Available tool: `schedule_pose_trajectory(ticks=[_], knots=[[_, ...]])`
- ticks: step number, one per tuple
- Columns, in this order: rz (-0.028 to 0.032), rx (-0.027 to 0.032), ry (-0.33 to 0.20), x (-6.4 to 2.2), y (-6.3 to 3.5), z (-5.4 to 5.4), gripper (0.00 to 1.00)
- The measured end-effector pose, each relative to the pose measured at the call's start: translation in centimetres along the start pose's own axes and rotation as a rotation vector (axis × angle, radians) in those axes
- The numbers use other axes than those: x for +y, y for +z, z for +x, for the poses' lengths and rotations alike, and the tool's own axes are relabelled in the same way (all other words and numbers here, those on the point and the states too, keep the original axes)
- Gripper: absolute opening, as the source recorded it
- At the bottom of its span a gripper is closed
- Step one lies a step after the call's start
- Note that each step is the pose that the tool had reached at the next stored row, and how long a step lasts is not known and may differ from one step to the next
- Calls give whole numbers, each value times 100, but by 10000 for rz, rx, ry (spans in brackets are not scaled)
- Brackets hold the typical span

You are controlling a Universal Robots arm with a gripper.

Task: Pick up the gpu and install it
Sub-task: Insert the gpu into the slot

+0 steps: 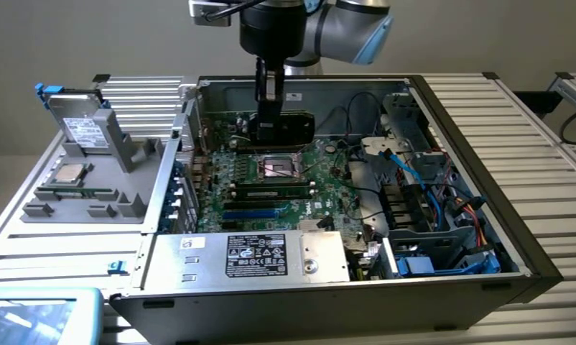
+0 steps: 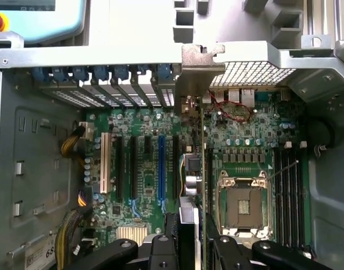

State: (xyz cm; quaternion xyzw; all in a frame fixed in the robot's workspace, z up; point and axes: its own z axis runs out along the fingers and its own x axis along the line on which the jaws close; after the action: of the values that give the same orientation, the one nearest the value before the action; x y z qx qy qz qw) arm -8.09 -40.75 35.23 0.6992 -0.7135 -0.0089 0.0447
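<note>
My gripper (image 1: 268,118) is shut on the gpu (image 1: 286,129), a dark flat card held on edge above the motherboard (image 1: 268,183) inside the open computer case (image 1: 460,129). The card hangs over the middle of the board, on the near side of the CPU socket (image 1: 279,169). In the wrist view the gpu (image 2: 201,152) is seen edge-on, running from my gripper (image 2: 197,228) toward its silver end bracket (image 2: 202,59) at the case's rear slot openings. The card lies between the black expansion slots and the CPU socket (image 2: 243,205), beside the blue slot (image 2: 161,169).
A grey fixture (image 1: 87,194) outside the case on the exterior view's left holds a boxy drive (image 1: 82,126), a CPU chip (image 1: 72,172) and a memory stick (image 1: 77,192). The power supply (image 1: 259,255) sits at the case's near side. Cables and a drive cage (image 1: 432,201) crowd the right side.
</note>
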Motion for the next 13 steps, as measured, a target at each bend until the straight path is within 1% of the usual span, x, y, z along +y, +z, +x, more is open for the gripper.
schedule_pose_trajectory(ticks=[1, 2, 4, 5, 8, 9, 10, 11, 13], knots=[[-9, 14, 0, 2, 10, 0, 29], [-38, 27, 1, 6, 17, 0, 29], [-101, 31, -2, 21, 29, -1, 29], [-119, 33, -3, 32, 34, -1, 29], [-121, 24, -5, 39, 41, 3, 29], [-85, 21, -2, 43, 43, 4, 29], [1, 17, 2, 56, 51, 3, 29], [33, 16, 4, 67, 58, 3, 29], [32, -3, 1, 78, 65, 7, 29]])
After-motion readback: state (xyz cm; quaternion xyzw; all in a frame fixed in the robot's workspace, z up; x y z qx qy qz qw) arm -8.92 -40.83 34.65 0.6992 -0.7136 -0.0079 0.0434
